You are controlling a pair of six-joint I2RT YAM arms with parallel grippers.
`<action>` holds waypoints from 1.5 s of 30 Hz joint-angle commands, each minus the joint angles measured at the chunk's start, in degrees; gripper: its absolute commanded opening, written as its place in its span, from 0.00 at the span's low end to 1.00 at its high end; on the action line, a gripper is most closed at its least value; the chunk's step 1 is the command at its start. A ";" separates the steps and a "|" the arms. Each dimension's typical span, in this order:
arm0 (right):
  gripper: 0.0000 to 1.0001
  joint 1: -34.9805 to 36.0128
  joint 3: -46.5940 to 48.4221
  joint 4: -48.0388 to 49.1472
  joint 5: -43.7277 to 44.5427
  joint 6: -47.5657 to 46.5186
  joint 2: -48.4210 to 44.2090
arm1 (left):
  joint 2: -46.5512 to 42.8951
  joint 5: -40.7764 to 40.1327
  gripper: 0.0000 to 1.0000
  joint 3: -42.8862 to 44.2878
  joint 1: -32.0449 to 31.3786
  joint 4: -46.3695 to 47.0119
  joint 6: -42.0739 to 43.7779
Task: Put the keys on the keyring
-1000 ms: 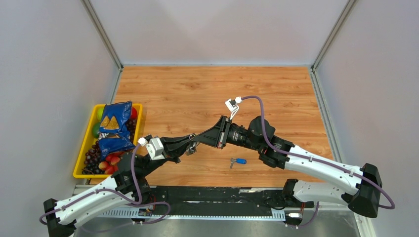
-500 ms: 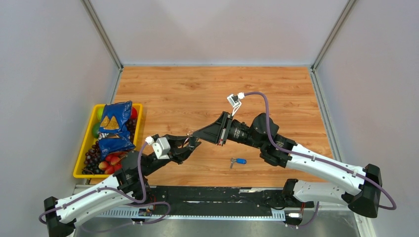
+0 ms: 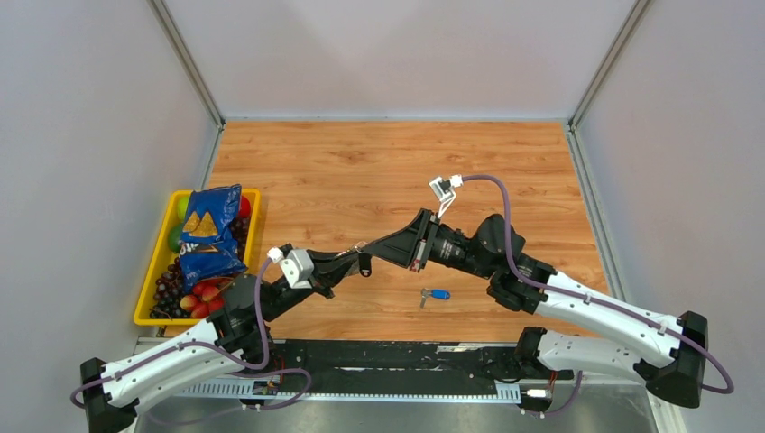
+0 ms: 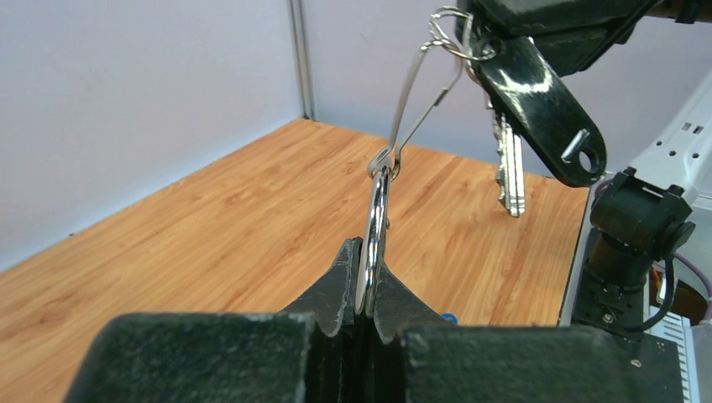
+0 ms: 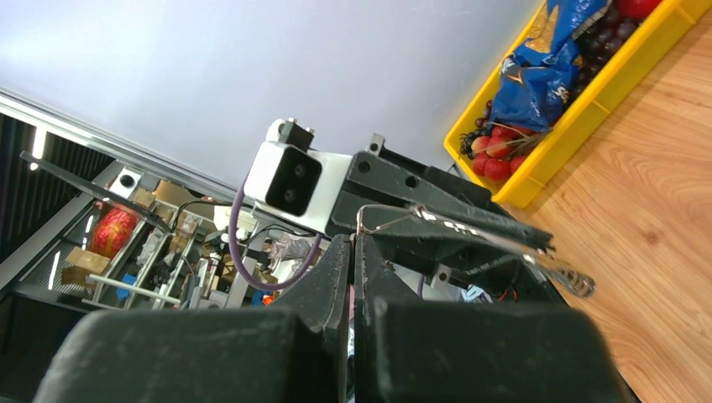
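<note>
Right arm drawn back to the right and left arm extended after it since the earlier view; the grippers' meeting point sat slightly further right.

The round silver wire keyring (image 4: 375, 220) was held edge-on, clamped between the closed fingers of the left gripper (image 4: 367, 269), in the air above the table. A thin silver wire link (image 4: 420, 88) ran taut from it up to the right gripper (image 5: 353, 243), which was pinched shut on its far end. This two-point hold probably fixed the ring for threading. The black-headed key (image 4: 541, 96) and the plain silver key (image 4: 509, 172) hung free at the link's upper end. The blue-headed key (image 3: 437, 294) lay loose on the wooden table (image 3: 361, 162), near the front edge. The yellow plastic bin (image 3: 149, 298) stood well apart at the left edge.
</note>
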 commanded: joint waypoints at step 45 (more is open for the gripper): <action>0.26 0.20 -15.40 -15.66 7.80 -7.49 -19.70 | 3.19 -7.81 0.00 12.45 -0.30 -16.33 -6.02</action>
